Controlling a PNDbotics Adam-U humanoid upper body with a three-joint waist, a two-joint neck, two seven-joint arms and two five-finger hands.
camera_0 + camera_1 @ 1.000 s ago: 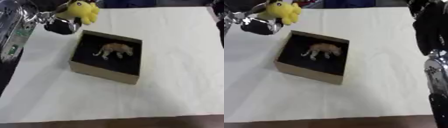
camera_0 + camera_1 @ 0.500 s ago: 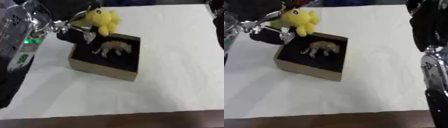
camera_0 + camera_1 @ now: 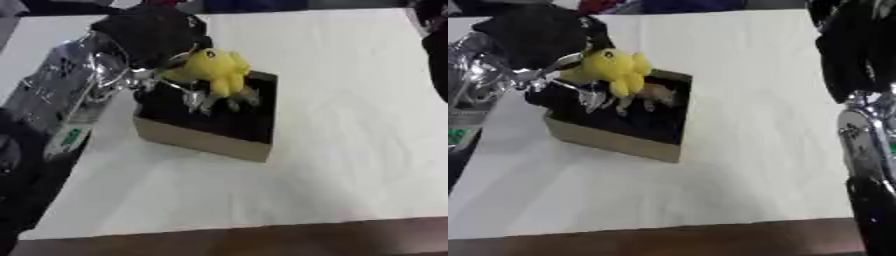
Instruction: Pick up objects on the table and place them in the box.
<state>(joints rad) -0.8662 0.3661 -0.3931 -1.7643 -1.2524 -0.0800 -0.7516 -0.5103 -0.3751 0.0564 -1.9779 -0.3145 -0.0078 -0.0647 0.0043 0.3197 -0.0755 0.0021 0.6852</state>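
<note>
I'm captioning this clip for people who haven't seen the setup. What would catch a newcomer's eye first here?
The bright yellow plush toy stands out at once, held by the left robot hand above the open cardboard box on the white table. Under the toy, a small tan animal figure lies in the box's dark interior. The right arm shows only at the right edge.

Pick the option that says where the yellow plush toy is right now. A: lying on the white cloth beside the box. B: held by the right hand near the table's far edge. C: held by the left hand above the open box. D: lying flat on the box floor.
C: the left hand grips the yellow plush toy over the box.
</note>
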